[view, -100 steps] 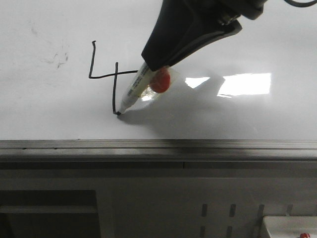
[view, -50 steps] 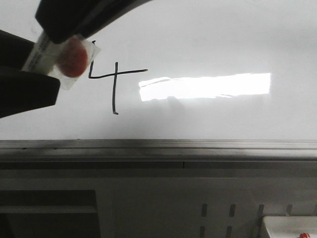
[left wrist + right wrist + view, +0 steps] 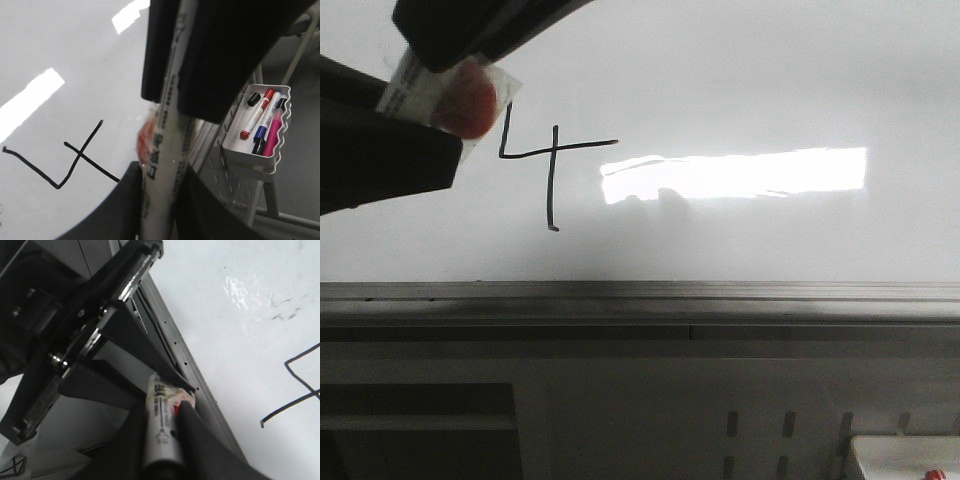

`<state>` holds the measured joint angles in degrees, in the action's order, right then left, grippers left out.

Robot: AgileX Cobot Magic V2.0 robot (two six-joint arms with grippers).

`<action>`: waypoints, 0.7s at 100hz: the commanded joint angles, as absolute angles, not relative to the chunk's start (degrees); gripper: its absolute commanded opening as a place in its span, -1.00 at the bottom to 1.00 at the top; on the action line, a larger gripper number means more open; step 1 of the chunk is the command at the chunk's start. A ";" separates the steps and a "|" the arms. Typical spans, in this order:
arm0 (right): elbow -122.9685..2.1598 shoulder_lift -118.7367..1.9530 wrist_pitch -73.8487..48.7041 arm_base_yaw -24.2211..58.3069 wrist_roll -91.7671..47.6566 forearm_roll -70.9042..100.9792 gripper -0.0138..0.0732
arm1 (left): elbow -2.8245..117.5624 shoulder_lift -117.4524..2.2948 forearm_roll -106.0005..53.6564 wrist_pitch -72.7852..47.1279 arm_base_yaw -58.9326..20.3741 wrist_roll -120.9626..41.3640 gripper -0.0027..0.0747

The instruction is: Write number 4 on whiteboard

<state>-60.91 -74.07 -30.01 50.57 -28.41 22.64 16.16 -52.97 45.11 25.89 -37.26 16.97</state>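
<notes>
Front and wrist views of the whiteboard (image 3: 740,80) with the writing done. The number 4 (image 3: 552,165) stands in thin black strokes, open at the top, on the board just beside the two grippers, on the side toward the robot's right, and clear of both. The marker (image 3: 167,125) is off the board and lies between the arms. The left gripper (image 3: 160,212) is clamped on the marker, its two dark fingers pressed against the white barrel from either side. The right gripper (image 3: 162,452) is likewise closed around the same barrel (the printed label shows between its fingers). In the front view the right gripper reaches in from above and the left gripper fills the edge below it, so that the marker sits where they meet. A red round piece (image 3: 468,105) under clear film sits on the barrel next to the fingers. Beyond the 4, farther from the grippers, a bright rectangular glare (image 3: 740,173) lies across the board. The grey edge rail (image 3: 640,292) runs below the grippers and the numeral. Off to the lower right of the left gripper a white tray (image 3: 250,152) holds several spare markers.
</notes>
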 commanded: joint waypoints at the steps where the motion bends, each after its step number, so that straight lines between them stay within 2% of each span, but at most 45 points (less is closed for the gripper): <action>1: -62.82 -72.71 -27.94 50.31 -28.55 22.87 -0.83 | 18.06 -52.76 42.67 29.19 -37.56 17.81 -0.93; 8: -62.82 -72.71 -27.56 50.31 -28.55 22.74 -0.81 | 18.06 -52.76 42.67 29.19 -37.56 17.81 -0.98; 13: -62.82 -72.71 -27.56 50.31 -28.55 22.74 -0.68 | 18.06 -52.76 42.67 29.19 -37.56 17.81 -0.98; 20: -62.82 -72.71 -27.00 50.31 -28.55 22.74 -0.24 | 18.06 -52.76 42.67 29.19 -37.56 17.91 -0.98; 25: -62.82 -72.71 -25.31 50.31 -28.55 22.74 0.24 | 18.06 -52.76 42.57 29.07 -37.56 18.01 -0.98; 27: -62.82 -72.71 -24.44 50.31 -28.55 22.64 0.35 | 18.06 -52.76 42.57 28.76 -37.56 18.34 -0.98; 28: -62.82 -72.71 -23.87 50.31 -28.55 22.53 0.51 | 18.06 -52.76 42.57 28.75 -37.56 18.57 -0.98; 29: -62.82 -72.71 -23.87 50.31 -28.55 22.49 0.51 | 18.06 -52.76 42.57 28.63 -37.56 19.19 -0.98; 32: -62.82 -72.45 -22.05 50.31 -28.55 21.96 0.72 | 18.06 -52.76 42.27 28.14 -37.56 20.76 -0.98; 36: -62.82 -71.94 -20.33 50.06 -28.55 21.35 0.85 | 18.06 -52.76 40.51 26.54 -37.56 23.41 -0.98; 57: -62.82 -67.59 -14.62 46.15 -28.55 21.26 0.64 | 21.71 -53.15 12.12 6.98 -37.18 28.16 -0.98; 70: -62.82 -65.92 -14.73 44.60 -28.55 21.26 0.57 | 24.52 -54.98 6.35 5.23 -36.96 28.16 -0.98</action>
